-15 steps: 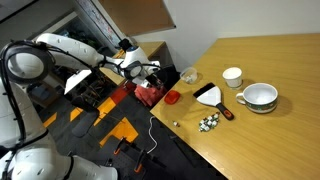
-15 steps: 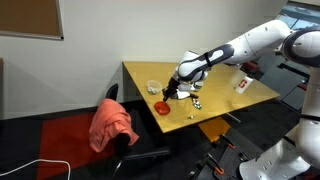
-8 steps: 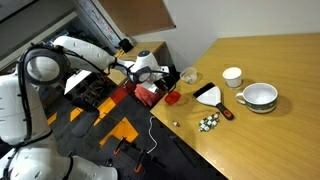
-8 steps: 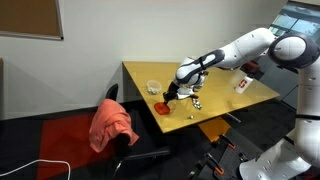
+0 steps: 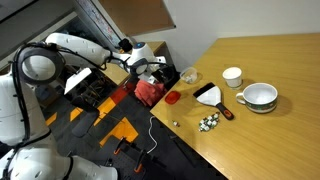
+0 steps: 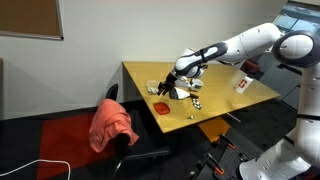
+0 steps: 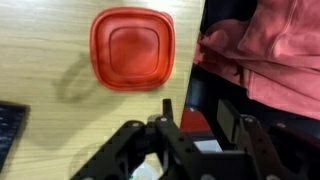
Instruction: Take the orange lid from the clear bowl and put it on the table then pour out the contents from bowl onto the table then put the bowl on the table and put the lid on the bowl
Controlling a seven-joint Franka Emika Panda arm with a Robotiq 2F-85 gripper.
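Observation:
The orange lid (image 5: 172,97) (image 6: 161,106) lies flat on the wooden table (image 5: 270,55) (image 6: 220,90) near its corner. In the wrist view the lid (image 7: 132,48) sits on the table (image 7: 40,70) ahead of the fingers. My gripper (image 5: 150,68) (image 6: 170,87) (image 7: 198,116) hovers above and just off the lid, open, with nothing between its fingers. The clear bowl (image 5: 188,74) (image 6: 153,87) stands upright on the table beside the gripper, uncovered. Its contents are too small to make out.
A red cloth (image 5: 150,92) (image 6: 112,125) (image 7: 270,50) lies on a chair off the table's edge. A white cup (image 5: 232,76), a green-rimmed bowl (image 5: 260,96), a black-and-white scoop (image 5: 208,93) and a cluster of greenish-white pieces (image 5: 207,124) sit farther along.
The jaws have gone from shut to open. The lid now lies free on the table, and the gripper has lifted a little away from it.

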